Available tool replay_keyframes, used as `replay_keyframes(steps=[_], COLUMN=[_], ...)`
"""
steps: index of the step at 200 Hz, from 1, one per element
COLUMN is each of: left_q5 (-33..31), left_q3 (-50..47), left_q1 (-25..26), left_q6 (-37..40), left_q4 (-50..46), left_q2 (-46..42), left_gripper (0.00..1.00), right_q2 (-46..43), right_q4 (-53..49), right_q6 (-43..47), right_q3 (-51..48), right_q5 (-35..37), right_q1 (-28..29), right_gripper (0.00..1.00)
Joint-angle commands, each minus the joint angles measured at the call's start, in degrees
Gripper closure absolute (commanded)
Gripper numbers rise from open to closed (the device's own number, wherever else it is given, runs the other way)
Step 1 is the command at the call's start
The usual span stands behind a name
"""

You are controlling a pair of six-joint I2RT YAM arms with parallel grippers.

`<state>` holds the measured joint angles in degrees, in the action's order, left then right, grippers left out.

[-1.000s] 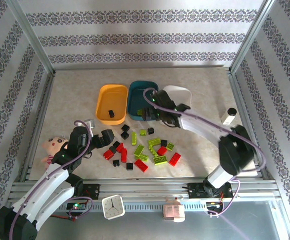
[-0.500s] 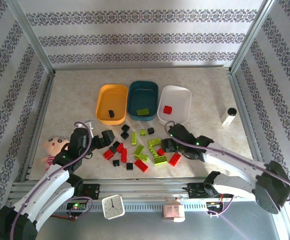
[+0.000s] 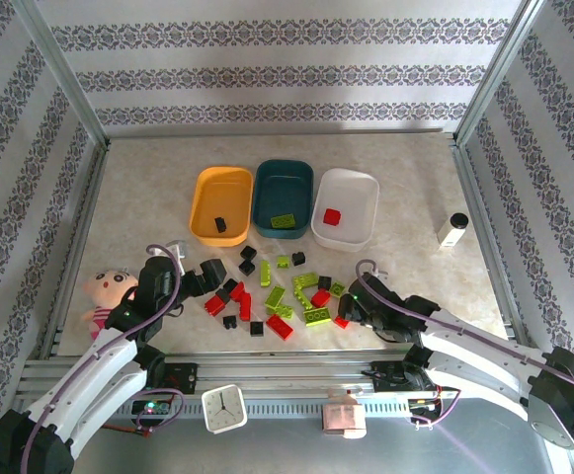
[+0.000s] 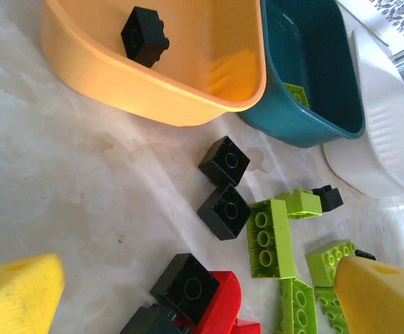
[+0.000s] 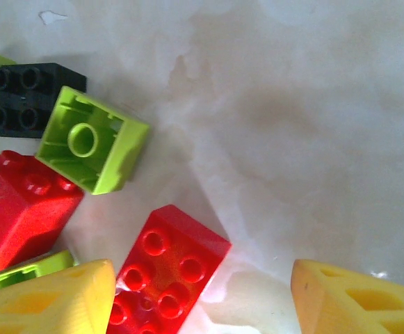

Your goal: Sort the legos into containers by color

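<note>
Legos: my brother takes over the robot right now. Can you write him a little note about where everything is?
Left hand: open, holding nothing, at the left edge of the pile.
Right hand: open, straddling a red brick on the table, not gripped yet.
Done: a black lego in the orange-yellow tray, a green lego in the teal tray, a red lego in the white tray.
Left: every loose brick in the pile, red, green and black.
</note>
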<state>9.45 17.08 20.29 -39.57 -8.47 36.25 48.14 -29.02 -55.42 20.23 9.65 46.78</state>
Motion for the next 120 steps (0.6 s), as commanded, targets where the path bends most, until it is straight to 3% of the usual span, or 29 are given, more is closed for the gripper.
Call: replay_keyframes(steps=[1,72,120], left_q5=[0.5,0.2,0.4], left_q3=[-1.1,-2.4,-2.5], left_q1=[0.1,0.2,0.2], left_q6=[-1.2,-1.6,-1.7], left_q4=[2.8,4.1,5.2], left_q2=[-0.6,-0.4,0.3], left_gripper=[0.01,0.00,0.01], right_q2=[0.4,10.1,15.3], right_q4=[2.2,3.8,2.0], right_q6=[-2.6,-1.2,1.7], right_q3=[-0.1,2.2,3.7], right_q5=[0.8,-0.7,-1.0], right_q1=[0.8,2.9,3.0], right_gripper=[0.32,0.34,0.51])
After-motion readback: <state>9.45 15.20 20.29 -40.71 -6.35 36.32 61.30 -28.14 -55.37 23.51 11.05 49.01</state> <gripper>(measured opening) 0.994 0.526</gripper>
